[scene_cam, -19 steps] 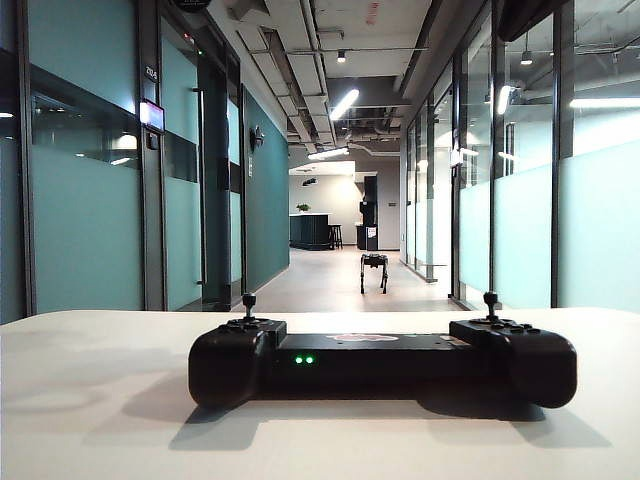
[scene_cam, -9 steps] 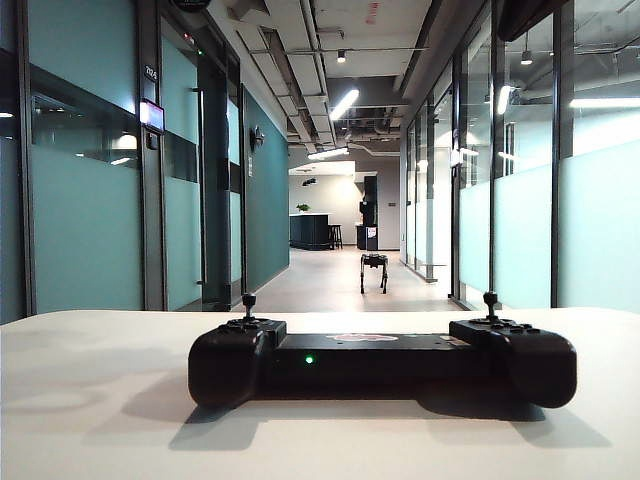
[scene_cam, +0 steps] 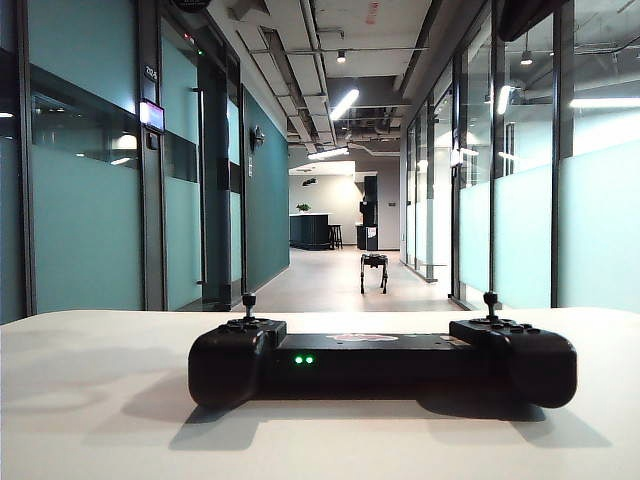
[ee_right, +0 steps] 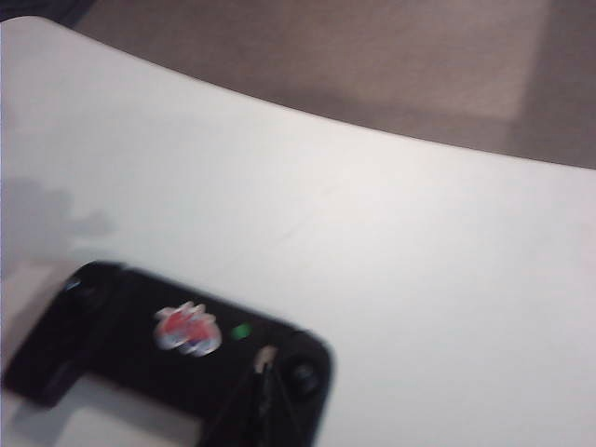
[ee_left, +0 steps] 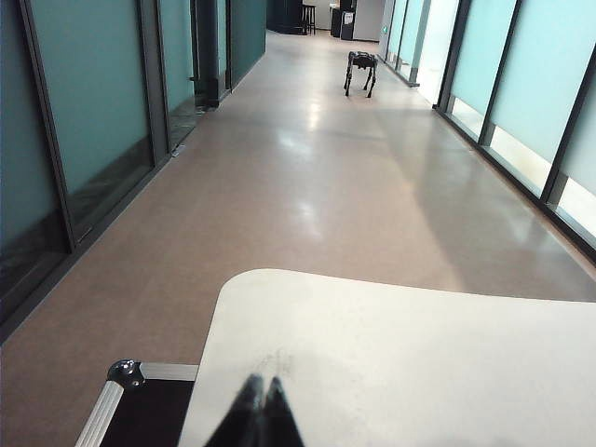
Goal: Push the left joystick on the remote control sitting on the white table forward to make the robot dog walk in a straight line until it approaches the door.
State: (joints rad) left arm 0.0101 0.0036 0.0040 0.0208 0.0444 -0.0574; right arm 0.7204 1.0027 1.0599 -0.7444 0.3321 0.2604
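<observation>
Glass-walled corridor with teal panels and ceiling strip lights fills the exterior view beyond the white table (scene_cam: 90, 400). The remote control (scene_cam: 382, 363) lies across the table's middle, near the front edge, two green lights lit on its near face. The left joystick (scene_cam: 248, 303) stands upright on its left end, untouched; the matching right joystick (scene_cam: 491, 303) stands on the other end. The robot dog (scene_cam: 374, 271) stands small and dim far down the corridor floor, detail not legible. Only the right gripper appears in this view, a dark shape cut off at the top edge, right of centre.

Left wrist view: the left gripper (ee_left: 260, 393) is cropped by the frame edge, its two dark fingertips pressed together and holding nothing, above the white table (ee_left: 419, 363) near its rounded corner. A black case with metal edging (ee_left: 140, 410) sits beside that corner on the floor. The robot dog (ee_left: 361, 71) stands well down the brown corridor floor.

Right wrist view: blurred. The right gripper (ee_right: 264, 368) has its tips closed and empty, over the remote control (ee_right: 168, 345) near one of its ends; contact with any joystick cannot be judged. The white table (ee_right: 391, 233) curves away to brown floor.
</observation>
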